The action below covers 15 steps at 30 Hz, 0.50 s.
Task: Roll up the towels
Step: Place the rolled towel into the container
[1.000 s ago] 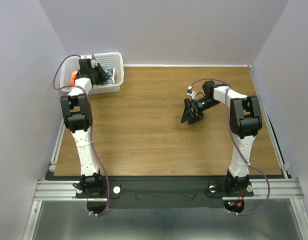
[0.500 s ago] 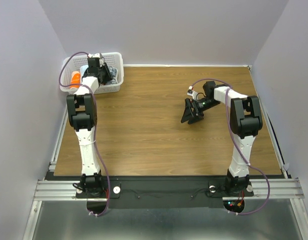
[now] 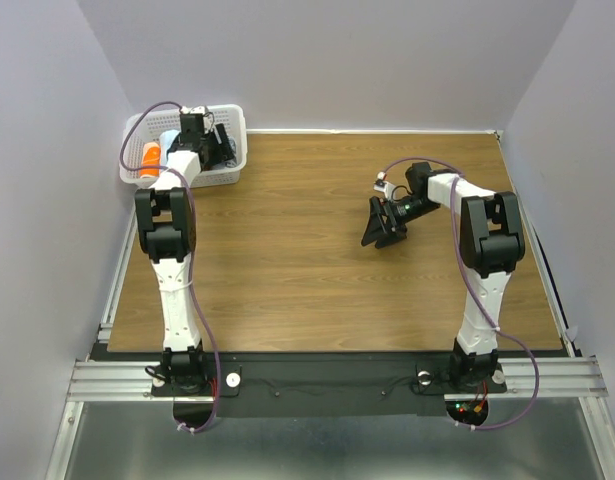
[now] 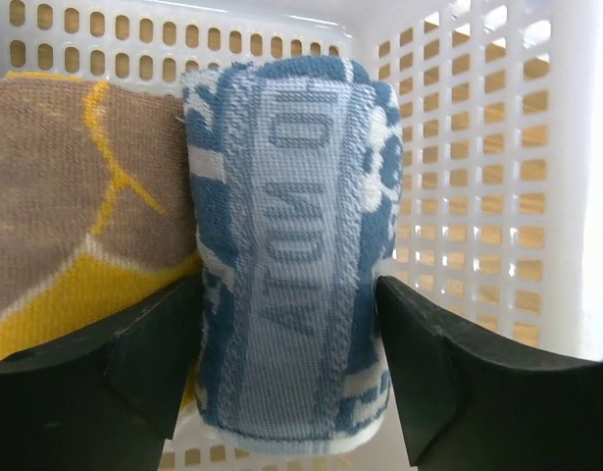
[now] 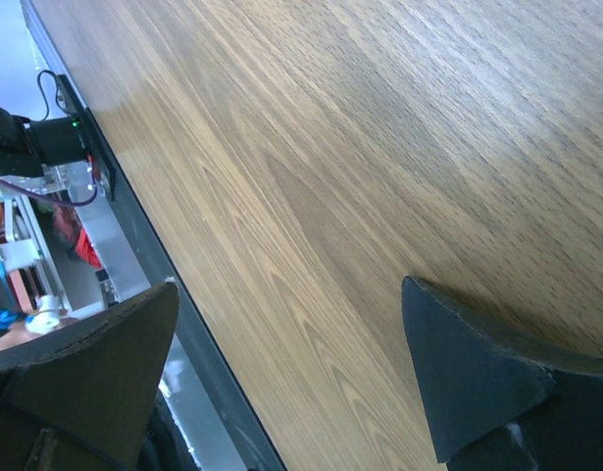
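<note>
A rolled towel, blue with pale woven lettering, lies on its side inside the white basket. My left gripper is down in that basket at the table's far left. Its black fingers flank the roll, open, and do not squeeze it. From above, the arm hides most of the roll. My right gripper hovers over bare wood right of the middle, open wide with nothing between its fingers.
A second rolled cloth, brown with yellow lines, lies against the blue roll's left side. An orange item sits at the basket's left end. The wooden tabletop is walled on three sides.
My left gripper has shifted right and deeper into the basket, and its jaws have widened around the blue roll. The right arm has not moved.
</note>
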Available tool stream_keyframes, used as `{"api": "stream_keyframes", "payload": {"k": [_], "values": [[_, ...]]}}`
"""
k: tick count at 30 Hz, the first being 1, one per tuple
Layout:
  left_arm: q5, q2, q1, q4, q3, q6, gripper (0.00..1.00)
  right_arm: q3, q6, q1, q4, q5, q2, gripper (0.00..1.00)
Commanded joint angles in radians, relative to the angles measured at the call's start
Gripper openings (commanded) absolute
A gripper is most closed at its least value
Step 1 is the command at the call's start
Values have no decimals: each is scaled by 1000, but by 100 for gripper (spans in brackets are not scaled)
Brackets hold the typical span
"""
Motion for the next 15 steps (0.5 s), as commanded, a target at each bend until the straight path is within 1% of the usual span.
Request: {"api": "stream_keyframes", "payload": {"k": [1,6,10,11,12,13,15], "values": [[-34,-143,-8,-44,50,60,83,-29,-6,1,19,60,-23,100],[-34,-207,-15,-73,103,100,84,-29,-8,1,22,60,-60,100],[-5,-266,-28,-71,137,175,85,-24,-12,-1,24,72,-92,100],[10,-295,-28,-74,140,217,99,-21,-12,-1,24,75,-109,100],[26,-313,-29,-74,139,229,99,-20,-12,-1,24,78,-109,100],[35,-333,-28,-73,134,289,99,-18,-12,-1,24,80,-128,100],[55,-399,-66,-82,108,346,99,-12,-9,-2,24,86,-151,100]]}}
